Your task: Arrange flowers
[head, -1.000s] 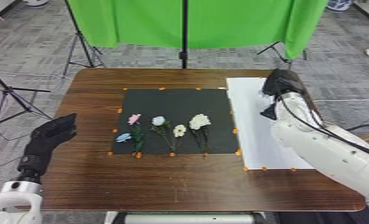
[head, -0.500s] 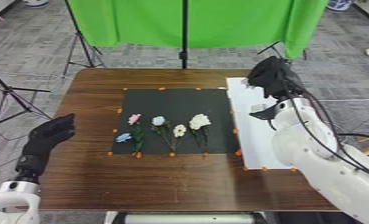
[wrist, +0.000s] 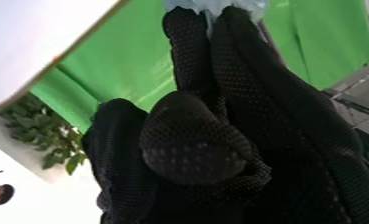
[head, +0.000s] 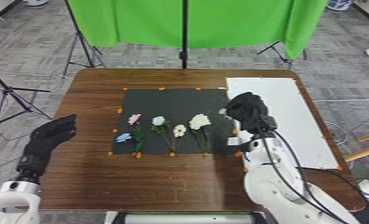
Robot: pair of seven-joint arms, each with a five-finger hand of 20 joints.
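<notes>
right robot hand (head: pixel 245 106) came in off the far end of the white sheet (head: pixel 283 102) over the last sec, now at the right edge of the black mat (head: pixel 163 100). fingers closed in a pinch, looks like on a pale bluish flower (head: pixel 223 111), petals past the fingertips; stem hard to make out. so prob transfer phase: pick looks done, placing next imo. row on mat hasn't shifted: pink flower (head: pixel 134 119), blue flower (head: pixel 124 137) just below it, light blue flower (head: pixel 158 120), small cream flower (head: pixel 180 130), big white flower (head: pixel 200 121) nearest the incoming one. edges: orange tabs mark the mat border, strip between big white flower and right mat edge is narrow, so a low sideways pass could drag its petals. more room in the far half of the mat, i'd come in from there or from above, then lower. forearm lies across the sheet's near left corner, watch cable snag. left robot hand (head: pixel 49 136) parked open by the counter's (head: pixel 172 185) left edge, holding nothing, well apart from the mat, n/a for now
</notes>
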